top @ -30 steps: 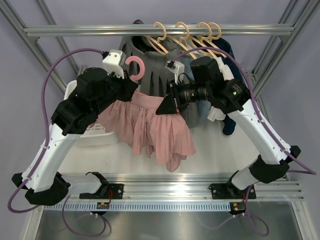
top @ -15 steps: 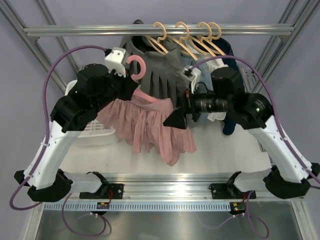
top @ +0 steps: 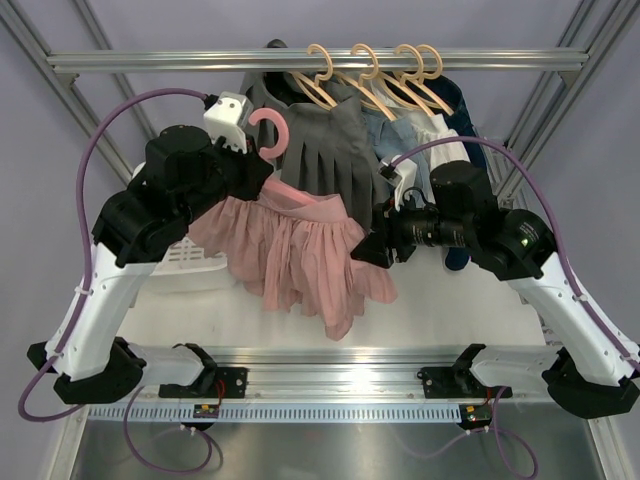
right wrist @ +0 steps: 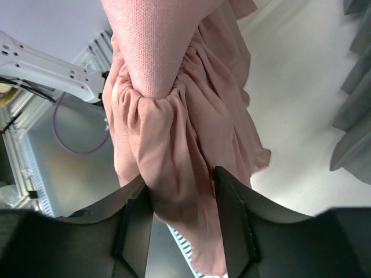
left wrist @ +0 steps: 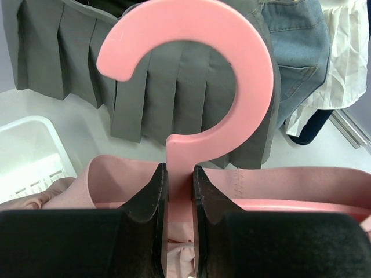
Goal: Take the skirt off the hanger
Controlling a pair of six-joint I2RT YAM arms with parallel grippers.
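Now: left tool [left wrist: 178, 174] pinches the hanger [left wrist: 232, 69] at its neck; its bar runs left-right. Right tool [right wrist: 179, 176], toward the tabletop's right edge, is closing on the bunched skirt [right wrist: 174, 127] at that end; pull likely goes rightward.

The light is soft and even and falls from overhead, and nothing looks dim. Below the right gripper [top: 358, 252] the pink skirt [top: 300, 260] throws only a faint shadow on the white table [top: 445, 300]. Just above the left gripper [left wrist: 179, 174] the pink hanger [left wrist: 232, 69] is crisp with a mild sheen, while the hanging clothes [left wrist: 301, 52] beyond it look slightly softer. The dark fingers [right wrist: 232, 231] blur at the bottom edge of each wrist view.
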